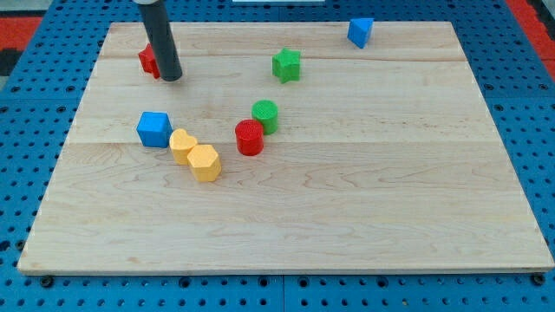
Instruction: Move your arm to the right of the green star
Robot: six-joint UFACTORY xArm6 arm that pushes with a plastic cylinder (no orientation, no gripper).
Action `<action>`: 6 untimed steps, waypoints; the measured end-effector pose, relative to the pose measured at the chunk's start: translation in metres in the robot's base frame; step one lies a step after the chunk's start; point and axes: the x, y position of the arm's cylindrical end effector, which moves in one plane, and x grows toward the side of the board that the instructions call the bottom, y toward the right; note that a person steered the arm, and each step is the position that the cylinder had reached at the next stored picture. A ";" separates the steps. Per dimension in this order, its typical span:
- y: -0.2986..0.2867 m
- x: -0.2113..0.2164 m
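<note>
The green star (286, 65) lies on the wooden board (347, 199) in its upper middle. My tip (171, 78) rests on the board at the upper left, well to the left of the green star. It stands right next to a red block (148, 60), which the rod partly hides, so its shape is unclear.
A blue block (361, 31) sits near the top edge, right of the star. A green cylinder (265, 115) and a red cylinder (250, 137) touch near the middle. A blue cube (154, 129), a yellow heart (181, 145) and a yellow hexagon (205, 162) lie at the left.
</note>
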 end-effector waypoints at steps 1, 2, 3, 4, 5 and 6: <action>-0.063 -0.017; -0.074 -0.029; -0.012 -0.029; 0.025 -0.012; 0.130 0.025; 0.192 0.073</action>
